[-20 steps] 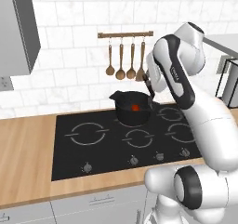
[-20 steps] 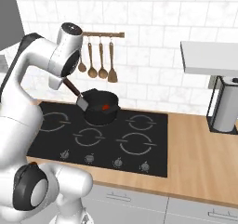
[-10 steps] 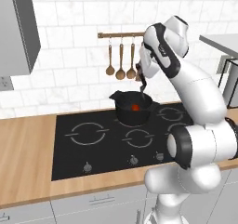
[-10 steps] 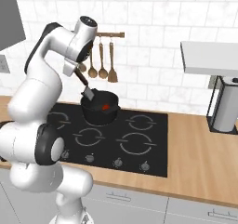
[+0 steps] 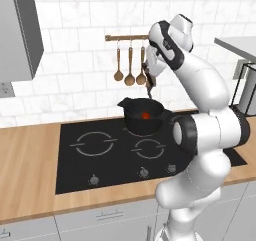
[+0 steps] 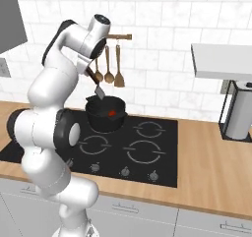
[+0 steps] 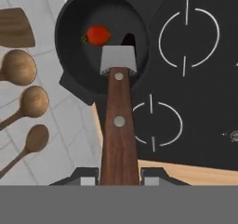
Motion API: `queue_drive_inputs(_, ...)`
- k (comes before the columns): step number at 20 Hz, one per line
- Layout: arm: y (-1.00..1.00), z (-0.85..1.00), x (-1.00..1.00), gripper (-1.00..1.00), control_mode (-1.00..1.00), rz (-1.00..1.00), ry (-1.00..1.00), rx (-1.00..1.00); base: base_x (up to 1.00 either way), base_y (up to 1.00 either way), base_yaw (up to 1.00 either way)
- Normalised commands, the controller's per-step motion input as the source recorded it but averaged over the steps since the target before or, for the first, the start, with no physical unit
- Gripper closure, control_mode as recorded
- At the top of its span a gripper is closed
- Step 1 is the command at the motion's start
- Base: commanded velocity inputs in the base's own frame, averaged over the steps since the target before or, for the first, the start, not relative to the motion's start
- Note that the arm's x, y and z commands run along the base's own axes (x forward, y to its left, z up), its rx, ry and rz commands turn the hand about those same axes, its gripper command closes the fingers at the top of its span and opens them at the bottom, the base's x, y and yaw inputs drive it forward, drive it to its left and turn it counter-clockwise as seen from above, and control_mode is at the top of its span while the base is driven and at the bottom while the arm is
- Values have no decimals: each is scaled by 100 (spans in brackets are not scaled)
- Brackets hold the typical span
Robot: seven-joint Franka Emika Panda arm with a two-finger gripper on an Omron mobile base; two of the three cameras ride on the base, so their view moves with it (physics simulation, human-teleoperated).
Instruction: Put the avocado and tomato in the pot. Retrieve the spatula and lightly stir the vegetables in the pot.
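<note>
One tomato [image 7: 98,35], one avocado [image 7: 128,38], one pot [image 7: 74,56].

Arm [image 5: 200,85]: glossy white rounded shells, dark grey joint bands
Fingertips [image 7: 151,176]: small, dark, squared

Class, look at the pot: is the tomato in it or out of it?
In. The hand view shows the red tomato inside the pot, beyond the spatula blade.
</note>
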Motion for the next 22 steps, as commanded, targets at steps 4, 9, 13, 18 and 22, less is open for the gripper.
queue_drive_inputs(4,0,-42,48,100,-100,0,1,0,0,0,0)
queue_drive_inputs(9,0,-68,21,100,-100,0,5,1,0,0,0)
queue_drive_inputs(13,0,-46,26,100,-100,1,0,0,0,0,0)
queue_drive_inputs(18,0,-38,28,100,-100,1,0,0,0,0,0)
queue_drive_inputs(22,0,-35,38,100,-100,0,0,0,0,0,0)
